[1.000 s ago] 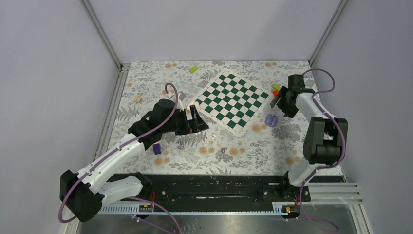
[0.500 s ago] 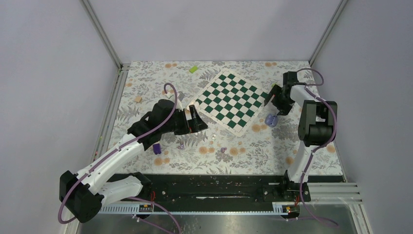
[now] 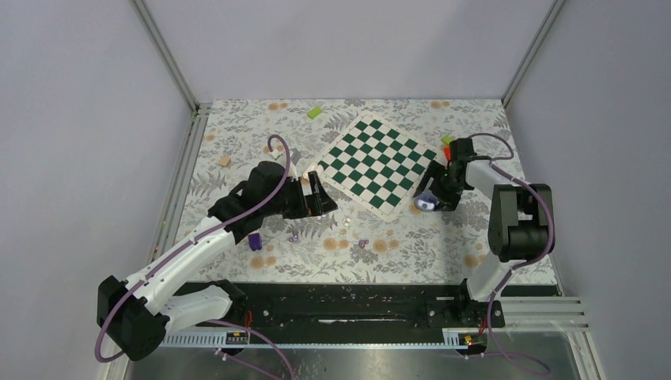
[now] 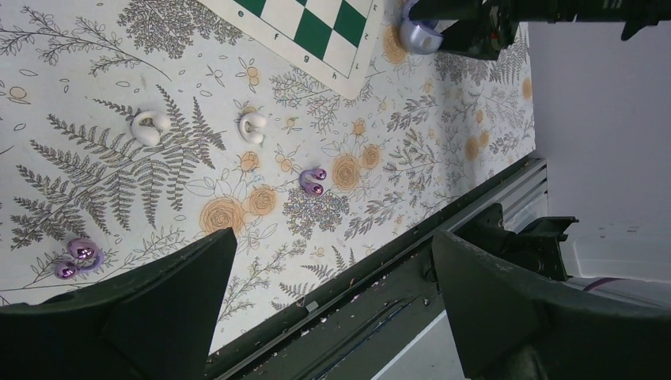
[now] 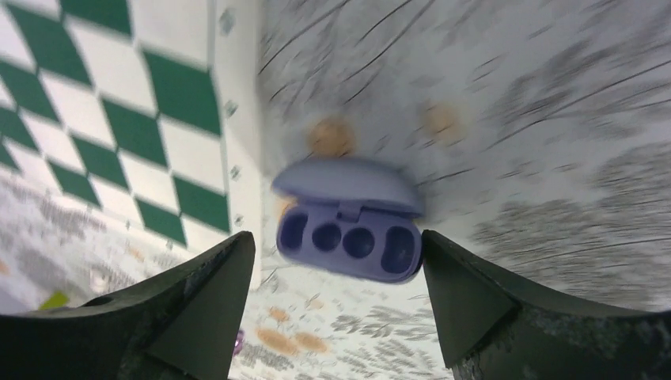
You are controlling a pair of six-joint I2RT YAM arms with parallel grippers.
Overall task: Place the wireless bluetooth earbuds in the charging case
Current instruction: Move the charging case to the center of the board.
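- Within the last second the right gripper [image 5: 336,237] has swung in from the far right. It now straddles the charging case [image 5: 348,231], fingers apart.
- The case lies lid-open, wells empty, just off the chessboard's [image 3: 372,162] right corner.
- The left gripper [image 4: 332,245] has not moved. Its fingers are spread above the wireless bluetooth earbuds [image 4: 150,125], which lie well left of the case.
- Likely the case gets steadied next; no bud is inserted yet.

Charging case [image 5: 348,218] lilac. Earbuds [image 4: 150,125] lilac with shiny purple ends. Chessboard [image 3: 378,162] green-and-white checks. Bench [image 3: 237,134] pale, grey fern print, orange blossoms.
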